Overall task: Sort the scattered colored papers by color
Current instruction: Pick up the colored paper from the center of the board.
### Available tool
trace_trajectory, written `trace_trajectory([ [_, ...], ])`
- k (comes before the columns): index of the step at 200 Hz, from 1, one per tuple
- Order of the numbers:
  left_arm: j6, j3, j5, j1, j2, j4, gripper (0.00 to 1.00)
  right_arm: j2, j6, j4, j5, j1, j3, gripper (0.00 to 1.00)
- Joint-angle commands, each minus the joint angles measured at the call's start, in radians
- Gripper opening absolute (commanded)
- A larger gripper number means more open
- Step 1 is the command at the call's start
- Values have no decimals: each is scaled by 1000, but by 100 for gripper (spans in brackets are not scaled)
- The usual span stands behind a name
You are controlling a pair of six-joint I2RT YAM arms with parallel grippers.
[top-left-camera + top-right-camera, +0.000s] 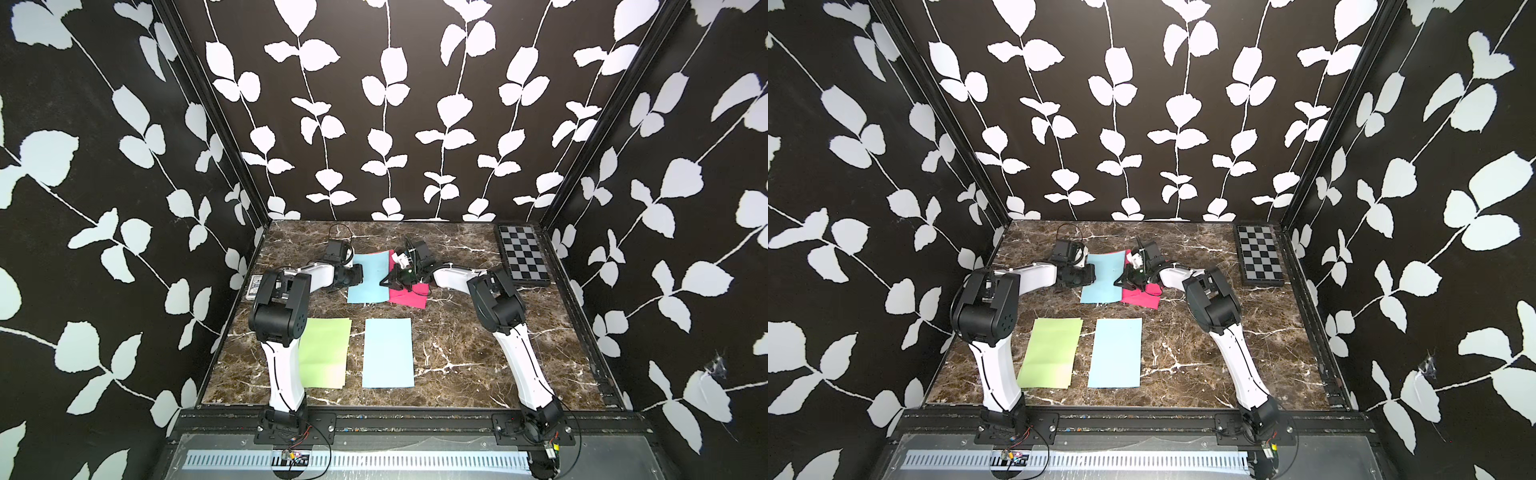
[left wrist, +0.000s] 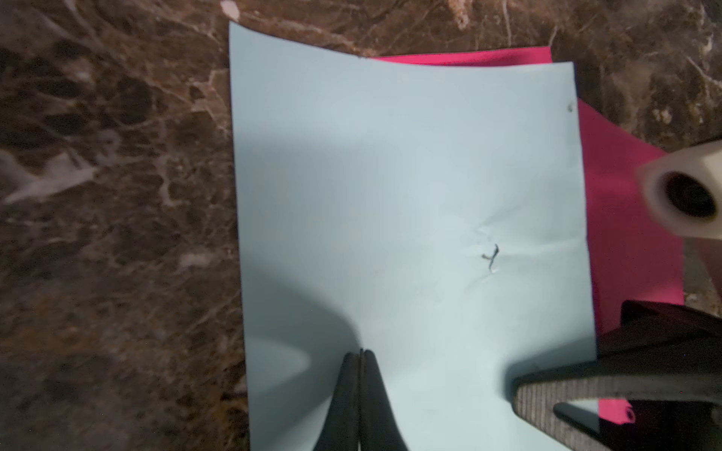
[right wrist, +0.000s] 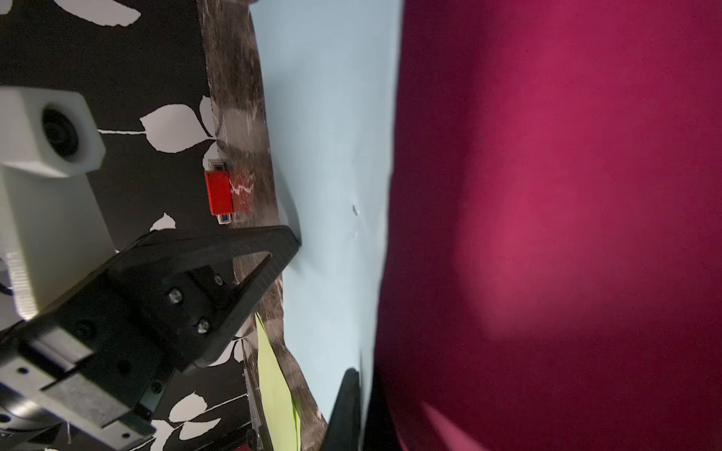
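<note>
Far blue sheet [image 1: 368, 276]: thin paper, very light, floppy, lying flat. It already shows a small dent and crease mid-sheet and will wrinkle or tear if squeezed hard. No thickness to take hold of from above, so go for a lifted edge or corner; the best spot is its right long edge, which rides up over the magenta sheet [image 1: 409, 296]. Sits mid-worktop toward the far edge, long axis about near-to-far, short ends facing the far and near edges.

Magenta sheet lies under it, skewed, sticking out to the right and a little at the far end.

Left gripper [image 2: 361, 355]: closed, tips resting on the blue sheet near its left edge. Looks like pinning, nothing held.

Right gripper [image 3: 361, 377]: closed at that right edge, blue paper seemingly pinched between the fingers.

Green sheet [image 1: 326, 353] and near blue sheet [image 1: 388, 353] lie side by side, apart, by the near edge of the worktop [image 1: 478, 332], long axes near-to-far.

Checkerboard [image 1: 521, 257] in the far right corner.
</note>
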State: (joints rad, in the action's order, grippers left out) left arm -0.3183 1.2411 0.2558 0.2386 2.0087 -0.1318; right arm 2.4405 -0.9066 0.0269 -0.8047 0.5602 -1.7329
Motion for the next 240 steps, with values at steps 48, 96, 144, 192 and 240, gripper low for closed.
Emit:
trace_trajectory([
  [48,7,-25,-4,-1,-95,-34,4,-29,-27,113,-14,5,44,0],
  [96,-3,-73,-13,0,-311,34,24,-132,-33,127,-11,10,64,0],
  [144,-27,-182,-42,0,-549,117,50,-262,-29,120,-1,37,119,0],
  [192,-44,-258,-59,-1,-701,135,66,-454,-14,114,19,76,279,0],
  [240,-60,-319,-61,0,-773,144,76,-756,2,72,61,134,593,0],
])
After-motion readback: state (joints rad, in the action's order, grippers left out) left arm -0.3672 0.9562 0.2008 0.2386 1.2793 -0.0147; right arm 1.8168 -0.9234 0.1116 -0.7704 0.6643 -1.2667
